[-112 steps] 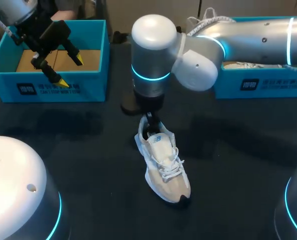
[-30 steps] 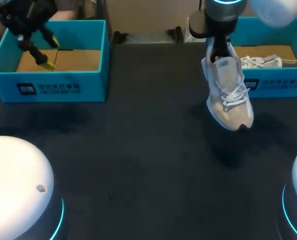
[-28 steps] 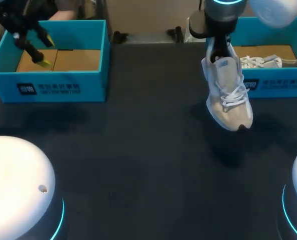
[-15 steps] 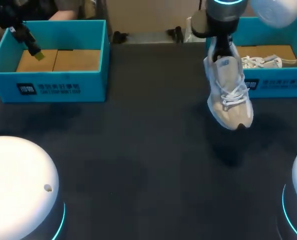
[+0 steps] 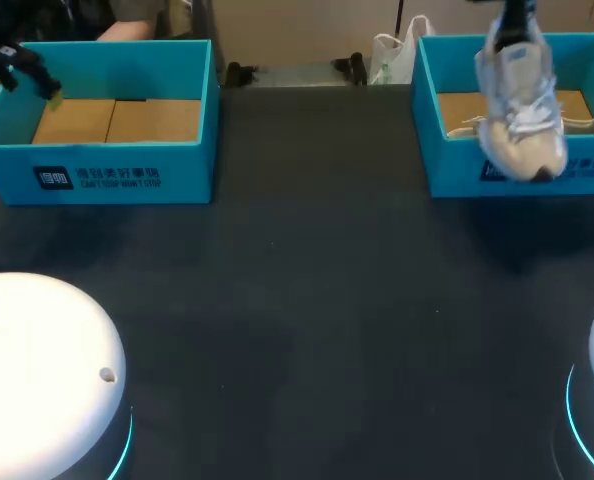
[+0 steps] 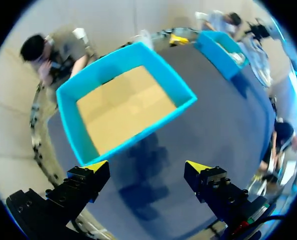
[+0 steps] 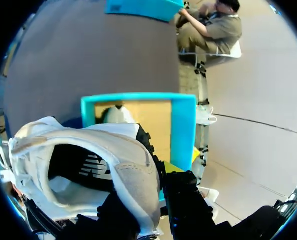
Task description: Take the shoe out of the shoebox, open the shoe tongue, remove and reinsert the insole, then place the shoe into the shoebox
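Landmark: right shoebox [image 5: 447,172], teal, open top, cardboard floor.
Shoe: pale sneaker [image 5: 518,112] hung in the air over the right shoebox, heel up, toe down. Not touching the box as far as the head view showed.
Right gripper: right gripper [image 7: 156,186] pinched the shoe's heel collar, one finger inside the opening and one outside, both pressed on the fabric.
Left gripper: left gripper [image 6: 147,167] was well apart from the right shoebox, above the far left shoebox [image 5: 117,175]; fingers spread wide, nothing between them.
Already in box: second shoe [image 5: 583,124] lay on its side on the right shoebox's floor, along the front wall.
Insole: could not tell whether it sat flat; the inside of the shoe was mostly dark in the right wrist view.
Stage (judged): last step, putting the shoe down into the right shoebox.
Risk 1: toe could catch the right shoebox's front wall if lowered from there; that could tip or drag the box.
Risk 2: the hold was on soft collar only, so the shoe could swing or slip out and drop onto the table [image 5: 297,300] outside the right shoebox.
Risk 3: it could land on the second shoe and end up propped over the rim.
Risk 4: loose laces could snag on the right shoebox's wall.
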Motion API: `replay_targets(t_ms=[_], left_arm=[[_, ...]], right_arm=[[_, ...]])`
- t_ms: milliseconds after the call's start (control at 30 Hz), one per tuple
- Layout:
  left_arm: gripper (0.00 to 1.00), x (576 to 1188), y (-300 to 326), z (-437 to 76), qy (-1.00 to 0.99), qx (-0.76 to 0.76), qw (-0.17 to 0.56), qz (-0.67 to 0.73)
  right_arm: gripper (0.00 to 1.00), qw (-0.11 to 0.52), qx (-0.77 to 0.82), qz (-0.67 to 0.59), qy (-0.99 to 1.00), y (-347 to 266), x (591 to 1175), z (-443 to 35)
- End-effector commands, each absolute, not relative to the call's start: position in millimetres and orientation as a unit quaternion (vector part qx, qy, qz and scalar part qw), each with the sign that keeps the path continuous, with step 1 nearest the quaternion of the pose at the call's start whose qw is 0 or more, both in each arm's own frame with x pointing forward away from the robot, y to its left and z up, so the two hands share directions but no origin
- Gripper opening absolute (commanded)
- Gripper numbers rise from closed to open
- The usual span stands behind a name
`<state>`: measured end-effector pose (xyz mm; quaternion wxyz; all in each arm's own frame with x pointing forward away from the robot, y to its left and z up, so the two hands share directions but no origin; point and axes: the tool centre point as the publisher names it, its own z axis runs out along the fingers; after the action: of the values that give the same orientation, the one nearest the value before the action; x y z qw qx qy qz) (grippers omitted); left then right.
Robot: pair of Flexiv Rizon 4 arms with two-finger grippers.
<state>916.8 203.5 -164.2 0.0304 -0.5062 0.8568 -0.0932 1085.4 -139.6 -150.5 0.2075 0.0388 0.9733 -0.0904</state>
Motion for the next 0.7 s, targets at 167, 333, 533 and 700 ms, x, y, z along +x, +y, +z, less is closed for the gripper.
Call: replay_targets(t_ms=[167, 333, 533, 700], left_arm=[[1.00, 922.1, 218.7, -165.0, 0.562, -0.824, -0.054, -0.040], [1.00, 922.1, 218.7, -165.0, 0.562, -0.824, -0.054, -0.040], [1.00, 949.1, 224.8, -187.6, 0.558, -0.828, -0.050, -0.037], [1.00, 961.4, 230.4, -194.0, 0.543, -0.838, -0.020, -0.043]], right_arm=[[0.00, 0.182, 0.038, -0.080, 0.979, -151.9, 1103.7, -145.1], [0.00, 0.182, 0.038, -0.080, 0.979, -151.9, 1103.7, -145.1], [0.00, 0.184, 0.045, -0.084, 0.978, -165.1, 1113.8, -144.4], [0.00, 0.201, 0.077, -0.115, 0.970, -204.9, 1147.2, -135.8]])
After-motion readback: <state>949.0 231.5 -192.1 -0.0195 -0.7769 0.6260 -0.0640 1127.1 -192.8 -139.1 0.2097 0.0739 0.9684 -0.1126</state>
